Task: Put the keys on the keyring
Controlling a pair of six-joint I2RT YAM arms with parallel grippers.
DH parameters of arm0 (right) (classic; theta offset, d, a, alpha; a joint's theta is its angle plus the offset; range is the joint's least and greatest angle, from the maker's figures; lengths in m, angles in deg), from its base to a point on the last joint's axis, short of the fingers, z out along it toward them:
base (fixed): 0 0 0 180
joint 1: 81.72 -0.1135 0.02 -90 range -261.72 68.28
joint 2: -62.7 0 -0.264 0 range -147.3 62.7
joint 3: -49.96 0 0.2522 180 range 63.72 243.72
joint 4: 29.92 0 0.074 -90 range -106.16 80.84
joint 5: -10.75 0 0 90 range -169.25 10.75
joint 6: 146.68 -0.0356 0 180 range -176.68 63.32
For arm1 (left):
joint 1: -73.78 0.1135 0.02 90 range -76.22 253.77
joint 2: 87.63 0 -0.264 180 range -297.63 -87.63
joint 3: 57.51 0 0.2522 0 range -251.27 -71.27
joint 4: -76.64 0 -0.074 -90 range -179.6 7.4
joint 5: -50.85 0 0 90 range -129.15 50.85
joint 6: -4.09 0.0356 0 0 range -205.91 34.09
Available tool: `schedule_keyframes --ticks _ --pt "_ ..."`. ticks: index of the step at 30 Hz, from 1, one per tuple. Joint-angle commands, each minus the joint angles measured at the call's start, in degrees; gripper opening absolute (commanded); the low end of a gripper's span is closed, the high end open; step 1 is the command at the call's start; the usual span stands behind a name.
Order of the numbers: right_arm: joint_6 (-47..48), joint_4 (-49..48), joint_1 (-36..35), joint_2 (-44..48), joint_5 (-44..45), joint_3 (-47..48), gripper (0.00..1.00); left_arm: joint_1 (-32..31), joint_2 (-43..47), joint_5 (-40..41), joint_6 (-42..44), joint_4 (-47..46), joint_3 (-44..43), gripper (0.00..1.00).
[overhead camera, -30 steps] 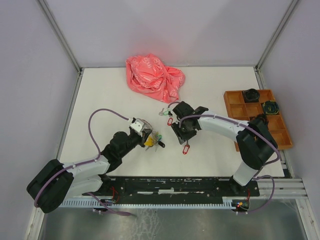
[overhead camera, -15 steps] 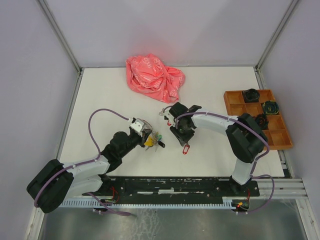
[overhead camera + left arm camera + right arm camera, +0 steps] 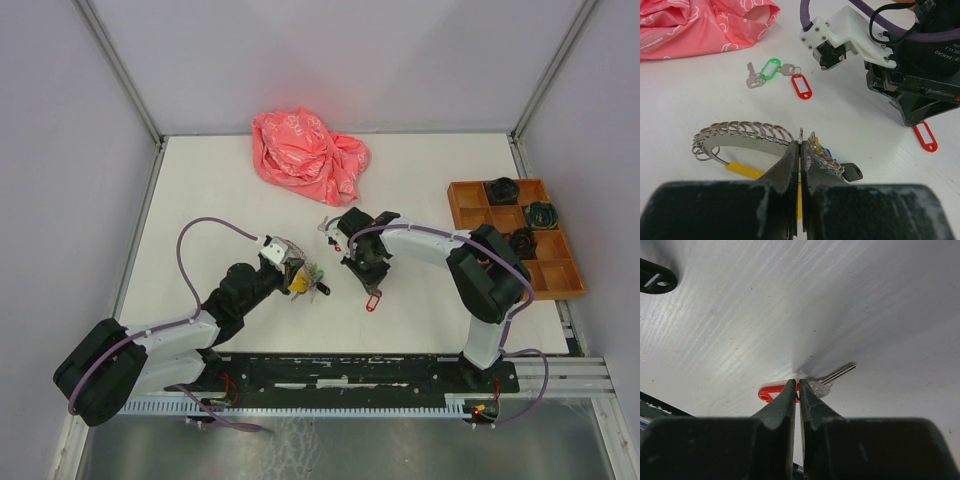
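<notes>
The left jaws clamp the keyring [image 3: 745, 134], which arcs leftward. The right jaws pinch the red-tagged key [image 3: 832, 377] at their tips; this shallow grip may slip when lifted.

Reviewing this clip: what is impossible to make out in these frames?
- Right wrist view: whether the right gripper holds the red-tagged key; its jaws cover the joining ring.
- Left wrist view: how many keys the keyring carries; the left gripper covers part of the bunch.
- Top view: what the dark items in the orange tray are; too small.
</notes>
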Motion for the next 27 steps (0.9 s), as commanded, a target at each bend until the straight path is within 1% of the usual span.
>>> schedule_keyframes --ticks 1,7,10,14,17,21,27 --pt "0.34 0.50 -0.34 1.74 0.57 1.64 0.09 -0.02 0.66 -0.41 0.64 -2.94 -2.57 0.03" --pt "-1.98 -1.94 -0.76 5.62 3.64 -0.02 0.01 -0.02 0.75 -0.41 0.64 -2.91 -2.57 0.03" --pt "-4.28 -5.43 -0.93 7.80 5.74 -2.51 0.01 0.02 0.79 -0.41 0.64 -2.90 -2.57 0.03" --pt "-8.18 -12.57 -1.03 11.52 6.85 -7.01 0.01 0.02 0.84 -0.33 0.55 -2.98 -2.57 0.03" --pt "-11.71 -19.42 -1.05 14.33 7.97 -10.94 0.01 -0.02 0.94 -0.32 0.55 -2.96 -2.50 0.03" --pt "-15.09 -31.84 -1.14 16.38 9.36 -17.78 0.01 -0.01 1.06 -0.32 0.51 -3.07 -2.41 0.03" --pt "-17.24 -47.52 -1.29 18.82 10.33 -26.32 0.01 0.03 1.67 0.16 0.43 -3.30 -2.07 0.03"
